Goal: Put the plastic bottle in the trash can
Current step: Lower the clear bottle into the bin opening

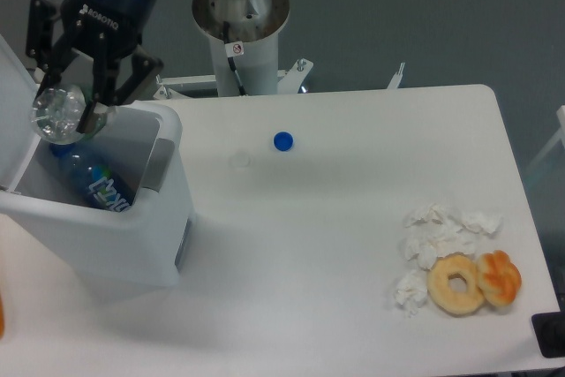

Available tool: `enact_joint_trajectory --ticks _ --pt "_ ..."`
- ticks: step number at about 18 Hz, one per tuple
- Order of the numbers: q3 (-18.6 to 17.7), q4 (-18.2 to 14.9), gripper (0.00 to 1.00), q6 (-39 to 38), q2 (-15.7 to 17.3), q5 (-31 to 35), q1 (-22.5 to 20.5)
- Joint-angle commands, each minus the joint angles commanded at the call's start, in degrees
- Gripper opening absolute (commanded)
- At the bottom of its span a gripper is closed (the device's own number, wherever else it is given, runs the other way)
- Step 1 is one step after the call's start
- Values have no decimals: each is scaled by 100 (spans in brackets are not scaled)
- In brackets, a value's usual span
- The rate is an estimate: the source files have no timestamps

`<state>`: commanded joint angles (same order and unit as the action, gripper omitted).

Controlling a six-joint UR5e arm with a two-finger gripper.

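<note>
A white desk (353,245) with rounded corners fills most of the view, seen from above — its far edge runs along the top third, its right edge slants down toward the near right corner. The surface is smooth and matte, evenly lit, with only soft, pale shadows. Beyond the far edge lies a dark grey floor (424,15), slightly mottled and uniform in tone. A thin pale bracket (395,75) juts up just past the far edge, right of centre. At the right border a sliver of light-coloured furniture (554,143) shows — too little of it to identify.
</note>
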<state>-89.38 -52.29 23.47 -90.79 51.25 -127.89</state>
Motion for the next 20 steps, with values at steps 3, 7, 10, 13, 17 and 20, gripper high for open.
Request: enact_joint_trajectory --ticks 3,7,10,13,17,20 --pt "-53 0 55 -53 -105 -36 53" --pt "-53 9 55 -9 -237 -36 106" --pt "-132 9 55 0 -282 -36 132" --pt "-255 9 58 -9 -317 -44 141" --pt "-413 0 58 0 -282 -36 150" --pt "-475 9 58 0 -273 -36 159"
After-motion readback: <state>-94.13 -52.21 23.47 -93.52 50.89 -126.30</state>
